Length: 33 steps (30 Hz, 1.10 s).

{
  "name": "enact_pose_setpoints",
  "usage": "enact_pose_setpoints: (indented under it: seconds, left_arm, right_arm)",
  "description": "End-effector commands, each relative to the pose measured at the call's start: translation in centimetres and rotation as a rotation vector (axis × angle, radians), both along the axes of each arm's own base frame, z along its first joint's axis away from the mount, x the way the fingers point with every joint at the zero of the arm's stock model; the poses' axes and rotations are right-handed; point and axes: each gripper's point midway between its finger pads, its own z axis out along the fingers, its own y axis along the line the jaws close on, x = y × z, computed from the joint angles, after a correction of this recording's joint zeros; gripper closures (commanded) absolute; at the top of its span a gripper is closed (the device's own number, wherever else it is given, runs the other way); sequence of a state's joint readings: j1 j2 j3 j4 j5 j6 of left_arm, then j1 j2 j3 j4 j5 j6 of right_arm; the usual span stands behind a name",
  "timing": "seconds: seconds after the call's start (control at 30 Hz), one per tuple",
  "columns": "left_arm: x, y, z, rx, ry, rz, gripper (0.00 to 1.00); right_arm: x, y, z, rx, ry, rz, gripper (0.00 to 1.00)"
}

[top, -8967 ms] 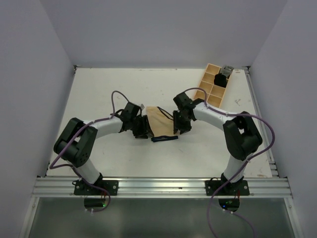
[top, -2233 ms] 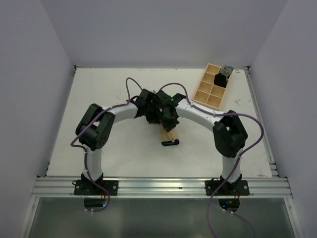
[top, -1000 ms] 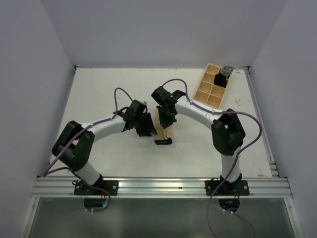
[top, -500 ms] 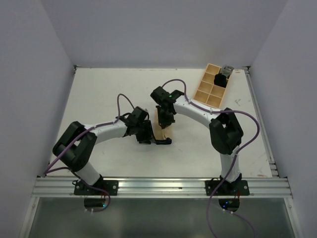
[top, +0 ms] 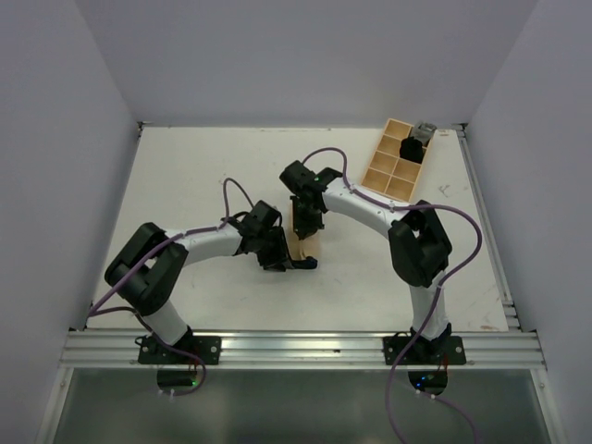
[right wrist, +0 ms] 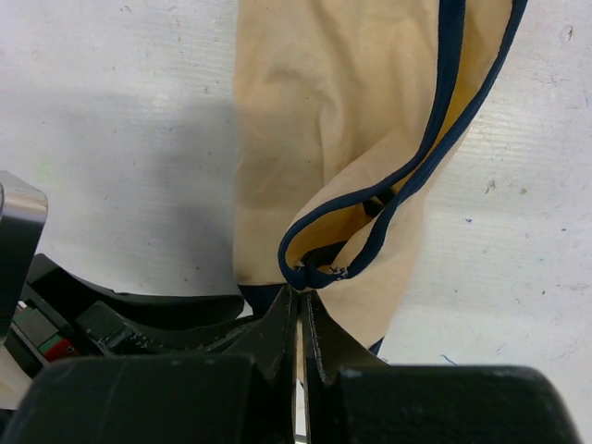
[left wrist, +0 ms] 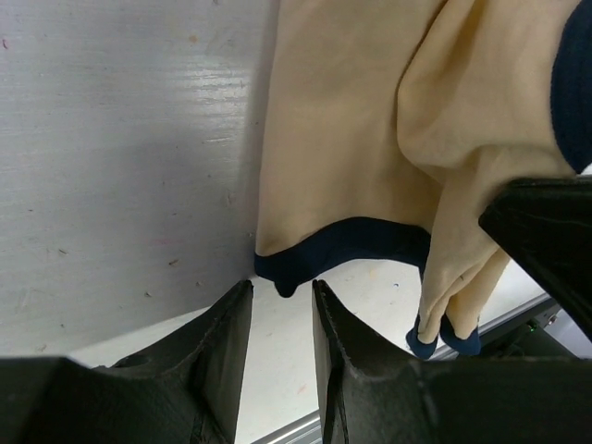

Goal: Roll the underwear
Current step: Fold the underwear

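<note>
Two pincers sit at the near end and over the middle of one narrow band of cloth. The underwear (top: 302, 242) lies near the middle of the surface (top: 185, 176), folded slim, its long axis running from the far side toward the arm bases with only a slight tilt.

The right pincer (top: 305, 217) is over the middle. In its wrist view its tips (right wrist: 299, 296) are pressed together on a loop of the dark edging, so an edge partway along the underwear (right wrist: 314, 120) is pinched and drawn up into a small fold.

The left pincer (top: 277, 254) is at the near end and low on the surface. Its wrist view shows the jaws narrowly spread (left wrist: 282, 291) with nothing between them. The corner of the dark hem (left wrist: 342, 242) sits just ahead of the gap, touching or nearly so, and the tan cloth (left wrist: 342, 139) stretches straight away from it.

The left arm is therefore the nearer one to the free hem. Any roll would likely start there and travel along the band toward the part the right pincer holds.
</note>
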State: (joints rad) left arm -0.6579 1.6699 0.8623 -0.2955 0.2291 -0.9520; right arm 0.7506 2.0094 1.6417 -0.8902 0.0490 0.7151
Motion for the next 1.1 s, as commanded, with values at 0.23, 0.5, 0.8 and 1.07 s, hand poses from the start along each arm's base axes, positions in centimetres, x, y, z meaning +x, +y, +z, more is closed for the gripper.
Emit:
enact_pose_setpoints:
  seconds: [0.23, 0.5, 0.8, 1.07]
  left_arm:
    - [-0.3, 1.0, -2.0, 0.084, 0.042, 0.024, 0.64]
    - [-0.4, 1.8, -1.9, 0.118, 0.04, 0.041, 0.64]
    - [-1.0, 2.2, -1.8, 0.12, 0.046, 0.047, 0.64]
    - [-1.2, 2.0, -1.6, 0.109, 0.043, 0.031, 0.64]
  right_arm:
    - [1.9, 2.9, 1.8, 0.115, -0.04, -0.048, 1.0]
    - [2.1, 2.8, 1.5, 0.111, -0.041, -0.074, 1.0]
    - [2.4, 3.5, 1.0, 0.121, -0.03, -0.085, 1.0]
    - [3.0, 4.1, 0.8, 0.135, -0.024, -0.102, 1.0]
